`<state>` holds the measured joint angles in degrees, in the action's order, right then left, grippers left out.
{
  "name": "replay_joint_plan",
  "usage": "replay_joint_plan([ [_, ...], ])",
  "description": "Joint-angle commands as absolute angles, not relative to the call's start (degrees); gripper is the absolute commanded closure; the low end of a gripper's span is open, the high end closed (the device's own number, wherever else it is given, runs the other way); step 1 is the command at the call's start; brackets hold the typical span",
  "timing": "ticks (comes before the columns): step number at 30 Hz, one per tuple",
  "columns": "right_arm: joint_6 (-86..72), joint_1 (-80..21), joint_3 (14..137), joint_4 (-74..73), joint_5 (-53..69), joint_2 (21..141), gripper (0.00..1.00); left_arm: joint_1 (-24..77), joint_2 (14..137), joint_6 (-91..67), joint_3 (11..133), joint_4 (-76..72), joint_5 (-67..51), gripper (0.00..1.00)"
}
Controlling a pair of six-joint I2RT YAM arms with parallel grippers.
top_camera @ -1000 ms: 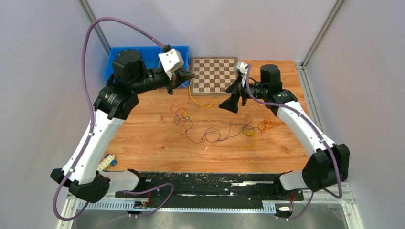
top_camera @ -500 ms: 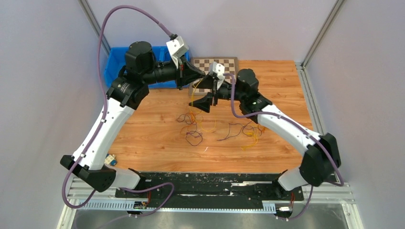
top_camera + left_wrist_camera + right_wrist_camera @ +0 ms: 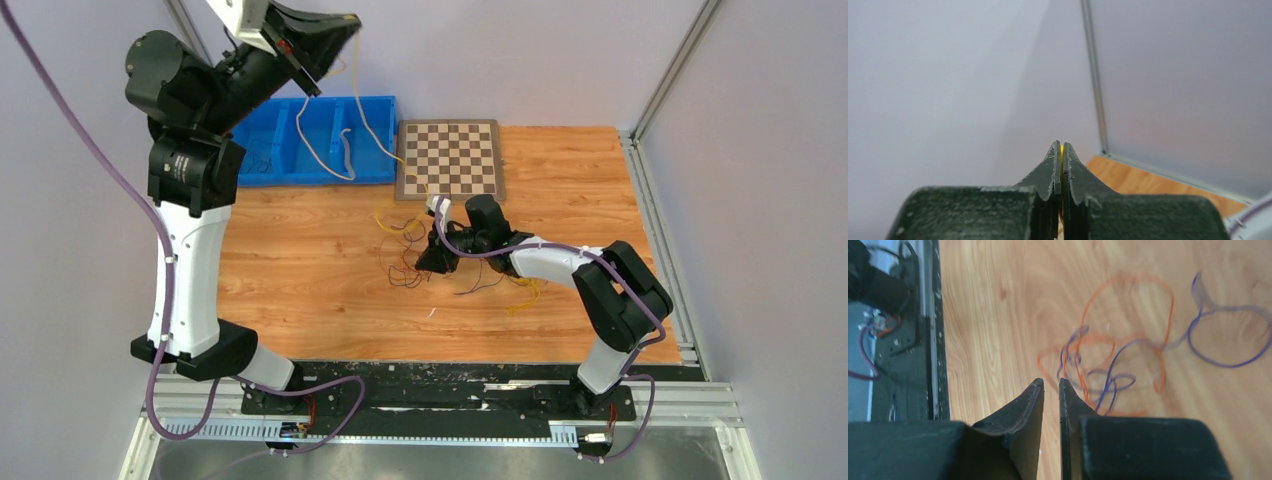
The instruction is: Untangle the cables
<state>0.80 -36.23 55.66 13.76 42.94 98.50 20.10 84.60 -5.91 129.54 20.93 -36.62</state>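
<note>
Tension is the thing: my left claw [image 3: 1061, 146], raised high by the back wall, clamps a thin yellow wire [image 3: 1061, 160] that runs down to the knot of orange and purple wires [image 3: 1108, 375] on the wooden table [image 3: 300, 270]. My right claw [image 3: 1051, 382] sits low beside that knot, its jaws nearly together; I cannot tell if they pinch a strand. It should pin the knot while I pull slowly. The blue plastic bin [image 3: 320, 101] and chequered board [image 3: 450, 158] crowd the far edge; bare wood lies nearer.

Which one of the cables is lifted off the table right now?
The yellow cable: it is pinched in the raised left gripper and hangs down to the tangle, while the other colours lie on the table.
</note>
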Motion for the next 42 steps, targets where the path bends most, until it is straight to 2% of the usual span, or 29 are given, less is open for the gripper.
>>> replay_joint_plan([
  [1, 6.24, -35.72, 51.13, 10.76, 42.03, 97.90, 0.85, 17.29, 86.79, -5.08, 136.57, 16.83, -25.87, 1.00],
  [4, 7.12, -35.22, 50.24, 8.70, 41.63, 98.53, 0.86, 16.97, 87.61, -1.52, 137.41, 16.30, -20.78, 1.00],
  [7, 6.10, -34.50, 51.38, 7.29, 41.56, 98.74, 0.80, 16.68, 87.66, 2.88, 134.93, 15.79, -12.55, 1.00],
  [9, 5.50, -34.16, 53.10, 5.87, 41.35, 98.58, 0.68, 15.49, 87.96, 4.91, 132.88, 15.11, -7.62, 1.00],
  [14, 4.60, -33.09, 57.90, 0.96, 40.43, 97.77, 0.25, 11.03, 90.81, 4.41, 131.40, 15.40, 0.46, 1.00],
  [17, 5.09, -32.58, 60.33, -3.15, 39.67, 97.09, 0.10, 7.46, 93.64, 1.40, 130.93, 15.08, 2.78, 1.00],
  [20, 6.28, -32.32, 61.80, -5.90, 39.19, 95.95, 0.01, 4.85, 95.66, -0.37, 129.83, 13.03, 4.12, 0.99],
  [23, 7.46, -32.17, 63.30, -8.73, 38.58, 94.83, 0.00, 3.34, 97.76, -2.03, 127.24, 10.12, 5.39, 0.96],
  [26, 8.96, -31.72, 64.55, -11.64, 38.03, 93.60, 0.00, 2.91, 100.13, -2.29, 124.27, 4.77, 14.40, 0.90],
  [34, 12.08, -28.23, 68.84, -16.73, 35.40, 93.18, 0.00, 2.89, 110.47, 3.04, 126.65, -1.96, 28.67, 0.84],
  [42, 13.17, -22.55, 74.18, -20.82, 35.01, 96.14, 0.00, 2.92, 122.36, 3.56, 132.08, -5.71, 30.31, 0.80],
])
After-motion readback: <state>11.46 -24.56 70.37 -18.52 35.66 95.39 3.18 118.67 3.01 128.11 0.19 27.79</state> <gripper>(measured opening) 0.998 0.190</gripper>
